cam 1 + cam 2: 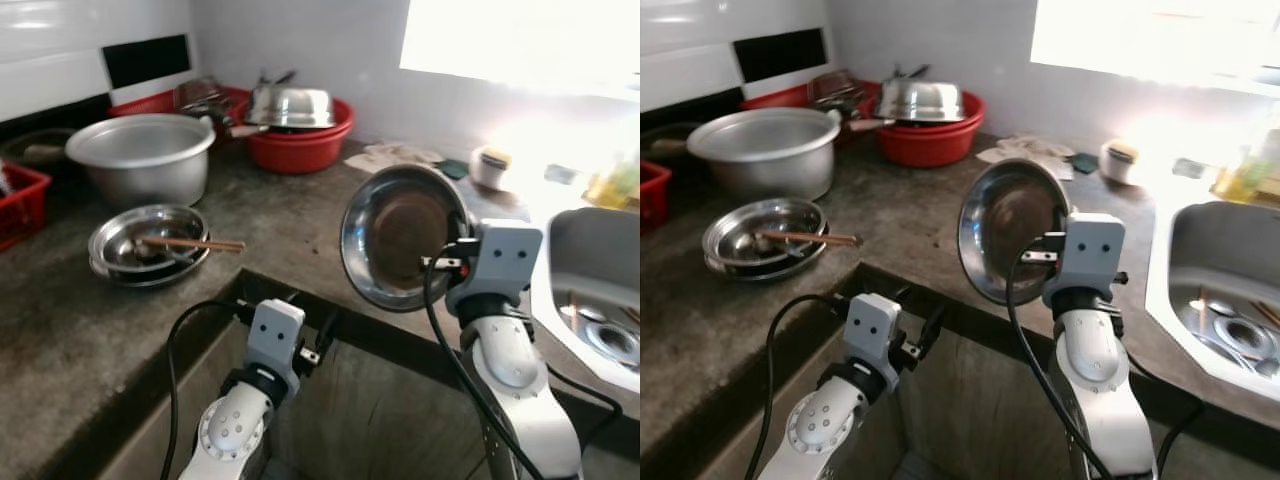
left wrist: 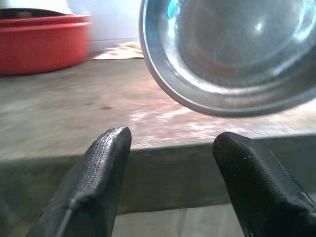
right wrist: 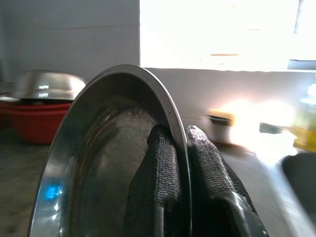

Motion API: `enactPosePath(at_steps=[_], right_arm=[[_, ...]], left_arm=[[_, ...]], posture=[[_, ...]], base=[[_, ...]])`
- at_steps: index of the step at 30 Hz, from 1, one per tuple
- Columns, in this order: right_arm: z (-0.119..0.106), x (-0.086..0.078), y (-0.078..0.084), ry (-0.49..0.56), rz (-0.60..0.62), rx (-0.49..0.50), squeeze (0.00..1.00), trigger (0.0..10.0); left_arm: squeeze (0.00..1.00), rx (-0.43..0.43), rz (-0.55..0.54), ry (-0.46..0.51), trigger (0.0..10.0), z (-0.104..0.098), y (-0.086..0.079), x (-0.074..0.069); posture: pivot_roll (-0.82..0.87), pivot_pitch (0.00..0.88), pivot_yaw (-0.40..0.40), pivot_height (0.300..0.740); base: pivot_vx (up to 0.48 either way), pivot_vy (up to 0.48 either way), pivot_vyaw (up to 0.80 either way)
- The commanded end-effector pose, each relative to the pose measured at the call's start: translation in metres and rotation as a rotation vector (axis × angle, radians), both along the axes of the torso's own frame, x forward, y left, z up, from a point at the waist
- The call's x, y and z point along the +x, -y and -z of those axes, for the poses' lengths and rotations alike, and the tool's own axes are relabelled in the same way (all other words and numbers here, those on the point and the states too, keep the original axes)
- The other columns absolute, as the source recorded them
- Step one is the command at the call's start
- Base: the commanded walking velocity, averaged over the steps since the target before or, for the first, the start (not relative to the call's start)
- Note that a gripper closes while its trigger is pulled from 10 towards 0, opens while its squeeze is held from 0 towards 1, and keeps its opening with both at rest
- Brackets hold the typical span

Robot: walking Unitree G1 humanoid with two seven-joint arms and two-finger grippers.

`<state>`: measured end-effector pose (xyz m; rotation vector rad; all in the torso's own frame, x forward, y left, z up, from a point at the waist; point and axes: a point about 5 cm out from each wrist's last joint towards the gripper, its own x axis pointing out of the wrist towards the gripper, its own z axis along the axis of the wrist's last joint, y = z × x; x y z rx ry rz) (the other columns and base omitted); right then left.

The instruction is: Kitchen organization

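One concrete tabletop [image 1: 300, 215], largest item, carries a big aluminium pot [image 1: 142, 155], a red basin [image 1: 300, 140] with an upturned steel bowl, and stacked steel plates [image 1: 148, 245] bearing chopsticks [image 1: 190, 243]; these look still unsorted. One steel dish [image 1: 400, 235], raised on edge above the tabletop's front, rim clamped by the right pincer [image 3: 180, 163]. Left pincer [image 2: 170, 173]: spread, empty, low before the edge.

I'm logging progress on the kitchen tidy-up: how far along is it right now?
Already together: two steel plates stacked on the counter, chopsticks lying across them. In hand: the right gripper pinches the rim of another steel plate, held on edge above the counter; the left gripper hangs open below the edge. Left: setting that plate down, plus the big pot and red basins.
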<state>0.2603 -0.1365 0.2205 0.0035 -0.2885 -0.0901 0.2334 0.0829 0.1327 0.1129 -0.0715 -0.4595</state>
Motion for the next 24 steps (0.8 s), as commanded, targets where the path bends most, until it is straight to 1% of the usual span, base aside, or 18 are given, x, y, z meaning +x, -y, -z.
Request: enactPosePath(at_steps=[1,4,7,10,12,14,19,20,22,23,24], right_arm=[[-0.007,-0.002,0.009,0.038,0.047,-0.004,0.00,0.0],[-0.009,-0.002,0.010,0.048,0.054,-0.003,0.00,0.0],[-0.012,-0.001,0.011,0.059,0.060,-0.012,0.00,0.0],[-0.016,0.002,0.014,0.076,0.070,-0.019,0.00,0.0],[-0.018,0.003,0.015,0.082,0.073,-0.023,0.00,0.0],[-0.022,0.005,0.017,0.096,0.079,-0.031,0.00,0.0],[-0.026,0.008,0.019,0.108,0.084,-0.035,0.00,0.0],[-0.028,0.009,0.019,0.113,0.082,-0.037,0.00,0.0],[-0.030,0.011,0.019,0.116,0.075,-0.044,0.00,0.0],[-0.033,0.013,0.019,0.116,0.072,-0.064,0.00,9.8],[-0.033,0.015,0.019,0.116,0.068,-0.066,0.00,10.0]], left_arm=[[0.00,0.014,0.041,0.017,10.0,-0.001,0.009,-0.001],[0.00,0.004,0.049,0.010,10.0,0.000,0.009,-0.001],[0.00,-0.015,0.038,0.000,10.0,-0.001,0.009,-0.001],[0.00,-0.004,0.020,0.001,10.0,-0.001,0.007,0.000],[0.00,0.010,0.024,0.024,10.0,-0.001,0.007,0.000],[0.00,0.013,0.036,0.024,10.0,0.000,0.007,-0.001],[0.00,0.012,0.039,0.020,10.0,0.000,0.008,-0.001],[0.00,0.013,0.039,0.023,10.0,0.000,0.008,-0.001],[0.00,0.018,0.033,0.027,10.0,0.000,0.008,-0.001],[0.00,0.021,0.025,0.030,10.0,0.000,0.007,0.000],[0.00,0.023,0.020,0.030,10.0,0.000,0.007,0.000]], posture=[[0.08,0.000,-0.031,0.740],[0.08,0.000,-0.027,0.740],[0.08,0.000,-0.029,0.740],[0.08,0.000,-0.028,0.740],[0.08,0.000,-0.028,0.740],[0.08,0.000,-0.026,0.740],[0.08,0.000,-0.027,0.740],[0.08,0.000,-0.024,0.740],[0.08,0.000,-0.030,0.740],[0.08,0.000,-0.031,0.740],[0.08,0.000,-0.031,0.740]], base=[[0.255,-0.401,-0.79],[0.259,-0.401,-0.79],[0.000,0.000,-0.79],[0.000,0.000,-0.79],[0.000,0.000,-0.79],[0.240,-0.412,-0.79],[0.000,-0.416,-0.79],[0.277,-0.386,-0.77],[0.311,-0.364,0.00],[0.315,-0.356,0.00],[0.337,-0.337,0.00]])
